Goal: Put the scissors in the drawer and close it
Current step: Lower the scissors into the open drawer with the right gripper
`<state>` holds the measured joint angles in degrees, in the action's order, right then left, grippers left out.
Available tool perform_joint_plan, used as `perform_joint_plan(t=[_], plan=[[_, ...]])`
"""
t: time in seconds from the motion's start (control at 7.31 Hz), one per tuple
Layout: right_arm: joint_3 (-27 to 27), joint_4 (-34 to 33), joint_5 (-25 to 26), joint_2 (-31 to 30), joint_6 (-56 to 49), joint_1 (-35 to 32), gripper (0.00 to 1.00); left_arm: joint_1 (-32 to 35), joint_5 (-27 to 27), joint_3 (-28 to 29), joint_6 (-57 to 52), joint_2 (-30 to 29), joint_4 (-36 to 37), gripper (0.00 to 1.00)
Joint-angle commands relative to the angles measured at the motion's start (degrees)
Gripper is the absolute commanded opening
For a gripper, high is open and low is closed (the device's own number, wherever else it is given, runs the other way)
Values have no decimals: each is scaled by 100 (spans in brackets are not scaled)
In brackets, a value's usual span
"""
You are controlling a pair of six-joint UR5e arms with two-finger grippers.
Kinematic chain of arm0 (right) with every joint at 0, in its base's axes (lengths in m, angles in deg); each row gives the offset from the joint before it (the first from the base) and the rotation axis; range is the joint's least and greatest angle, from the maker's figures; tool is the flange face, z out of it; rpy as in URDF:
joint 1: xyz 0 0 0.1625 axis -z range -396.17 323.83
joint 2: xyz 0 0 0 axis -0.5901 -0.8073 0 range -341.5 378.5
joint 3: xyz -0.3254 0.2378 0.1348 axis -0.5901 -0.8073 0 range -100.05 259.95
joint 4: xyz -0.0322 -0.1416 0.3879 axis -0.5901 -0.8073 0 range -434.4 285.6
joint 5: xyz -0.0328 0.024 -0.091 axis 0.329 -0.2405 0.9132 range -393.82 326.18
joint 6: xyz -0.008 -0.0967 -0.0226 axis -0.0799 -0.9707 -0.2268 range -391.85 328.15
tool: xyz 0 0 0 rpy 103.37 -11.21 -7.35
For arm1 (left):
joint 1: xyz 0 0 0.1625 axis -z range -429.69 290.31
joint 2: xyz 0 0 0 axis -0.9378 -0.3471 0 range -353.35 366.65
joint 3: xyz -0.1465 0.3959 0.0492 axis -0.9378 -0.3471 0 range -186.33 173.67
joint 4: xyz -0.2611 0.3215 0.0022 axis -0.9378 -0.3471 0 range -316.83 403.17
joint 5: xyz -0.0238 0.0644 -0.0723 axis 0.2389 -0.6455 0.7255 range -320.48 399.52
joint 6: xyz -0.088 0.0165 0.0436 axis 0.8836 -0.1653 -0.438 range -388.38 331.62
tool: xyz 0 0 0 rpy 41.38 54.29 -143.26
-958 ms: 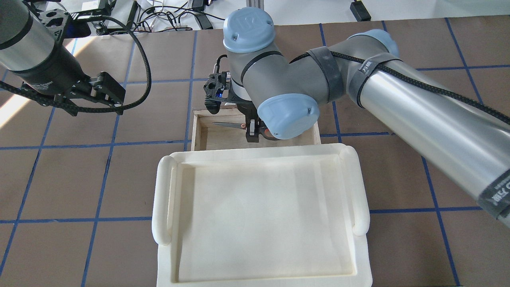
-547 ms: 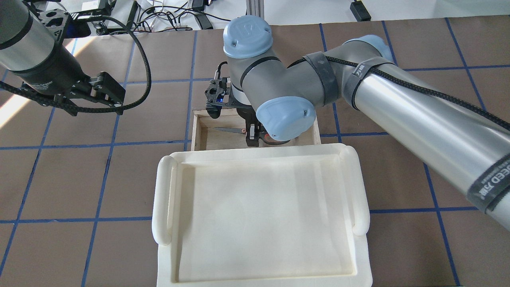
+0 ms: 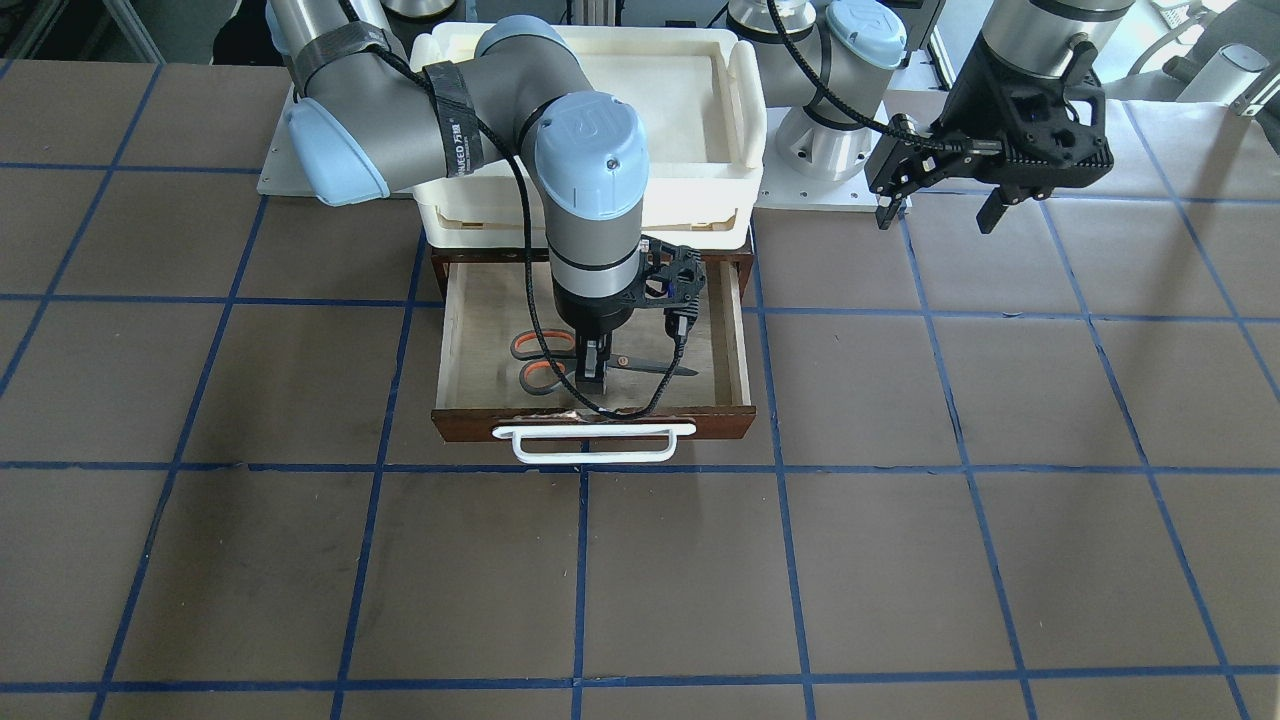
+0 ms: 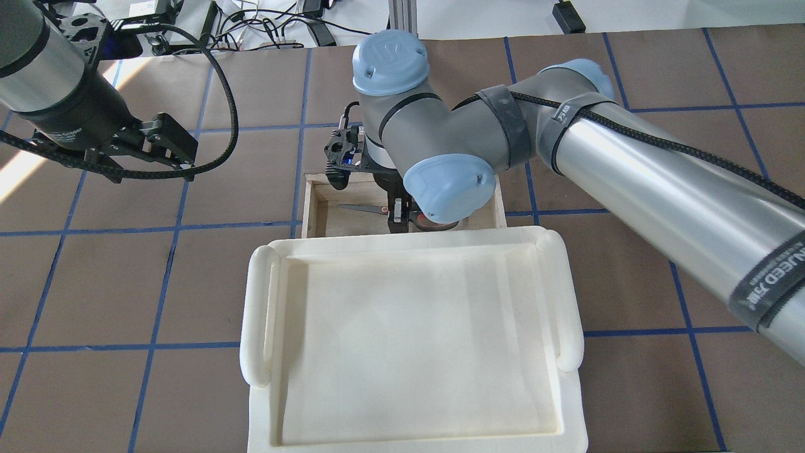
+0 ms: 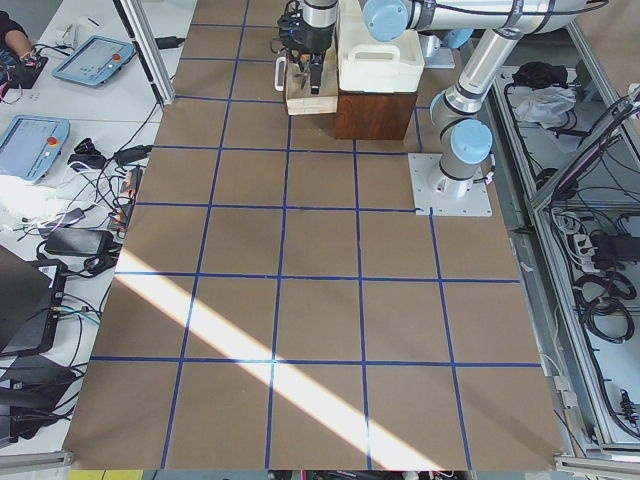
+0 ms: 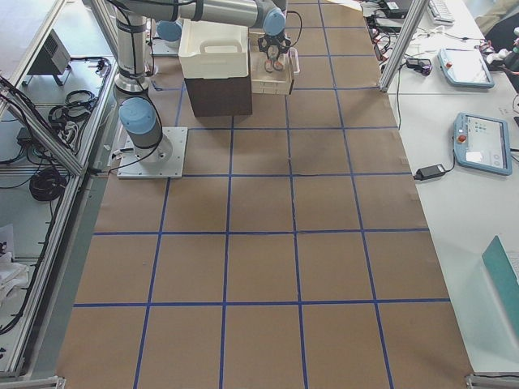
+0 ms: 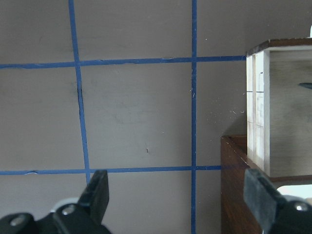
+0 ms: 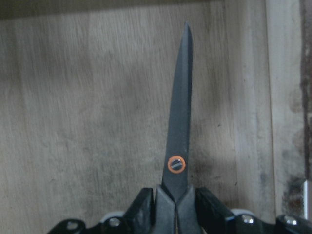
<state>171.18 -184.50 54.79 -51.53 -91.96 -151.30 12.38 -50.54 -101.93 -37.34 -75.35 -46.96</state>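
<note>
Plywood-lined drawer (image 3: 447,340) stands open, its white loop handle (image 3: 590,441) at 6 o'clock in the front-facing view. Scissors (image 3: 648,368) are inside it, blades toward 3 o'clock, orange-lined loops toward 9 o'clock. Right end effector (image 3: 594,380) is clamped on them just behind the pivot; can't tell if they touch the floor. Left end effector (image 3: 937,215) is wide open, holding nothing, over the bench (image 3: 1000,400) at the drawer's 2 o'clock. Cream tray (image 3: 745,110) is at 12 o'clock.
</note>
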Motion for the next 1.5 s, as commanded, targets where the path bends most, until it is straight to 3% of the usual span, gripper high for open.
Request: perform_joint_plan(t=[0.0,1.37], plan=[[1,6,-2,33,104,0,0,2,-11,7,-1,27,-39,100],[27,-99,-2,182,236,-106,0,-7,-11,7,-1,132,-206,100]])
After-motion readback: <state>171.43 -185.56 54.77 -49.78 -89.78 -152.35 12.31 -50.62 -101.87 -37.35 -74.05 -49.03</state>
